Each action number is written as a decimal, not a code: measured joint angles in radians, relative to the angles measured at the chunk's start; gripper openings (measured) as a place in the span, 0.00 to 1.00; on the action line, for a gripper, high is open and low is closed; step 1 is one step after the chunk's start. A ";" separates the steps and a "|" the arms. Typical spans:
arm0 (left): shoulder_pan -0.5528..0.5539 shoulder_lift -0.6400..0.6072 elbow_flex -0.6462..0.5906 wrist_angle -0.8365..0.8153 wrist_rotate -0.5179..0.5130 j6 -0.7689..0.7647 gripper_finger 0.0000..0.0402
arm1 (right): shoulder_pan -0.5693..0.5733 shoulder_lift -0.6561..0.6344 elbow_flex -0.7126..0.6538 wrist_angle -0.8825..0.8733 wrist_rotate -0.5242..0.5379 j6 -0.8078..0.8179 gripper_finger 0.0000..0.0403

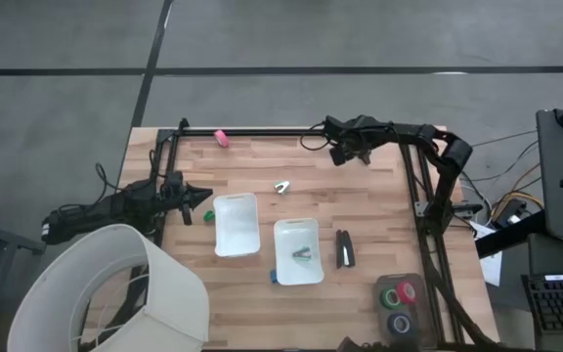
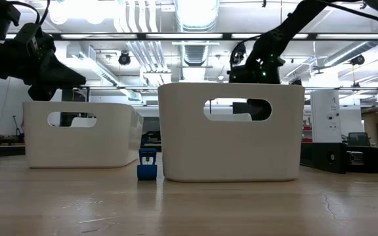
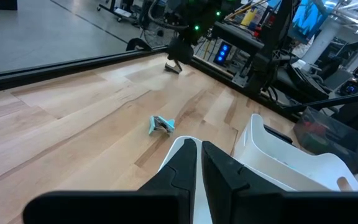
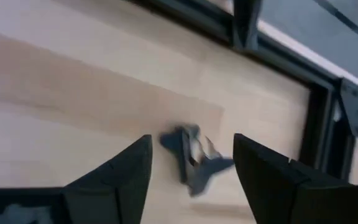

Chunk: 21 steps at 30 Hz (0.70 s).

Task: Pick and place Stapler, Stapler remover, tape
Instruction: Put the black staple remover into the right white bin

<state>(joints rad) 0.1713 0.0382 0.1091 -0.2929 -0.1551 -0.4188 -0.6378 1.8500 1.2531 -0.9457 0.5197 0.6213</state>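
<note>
Fingers of the right end effector [image 4: 191, 168] stand apart over the worktop [image 1: 262, 156] near its far edge, holding nothing; a small grey staple remover [image 4: 194, 157] lies on the wood between them. The left end effector [image 3: 199, 165] is closed and empty beside a white tray [image 1: 236, 225]. The stapler [image 1: 344, 248] lies just right of the other tray [image 1: 298, 252].
</note>
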 joint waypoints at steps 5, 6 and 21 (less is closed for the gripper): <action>0.000 0.000 0.000 0.000 0.000 0.000 0.07 | -0.041 0.000 -0.012 -0.065 -0.066 0.001 0.62; 0.000 0.000 0.000 0.000 0.000 0.000 0.07 | -0.045 0.000 -0.012 -0.069 -0.077 0.001 0.63; 0.000 0.000 0.000 -0.001 0.000 0.000 0.07 | -0.074 0.004 -0.023 -0.039 -0.131 -0.046 0.60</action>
<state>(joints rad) 0.1715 0.0383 0.1089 -0.2939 -0.1551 -0.4187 -0.7114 1.8542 1.2301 -0.9844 0.3889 0.5751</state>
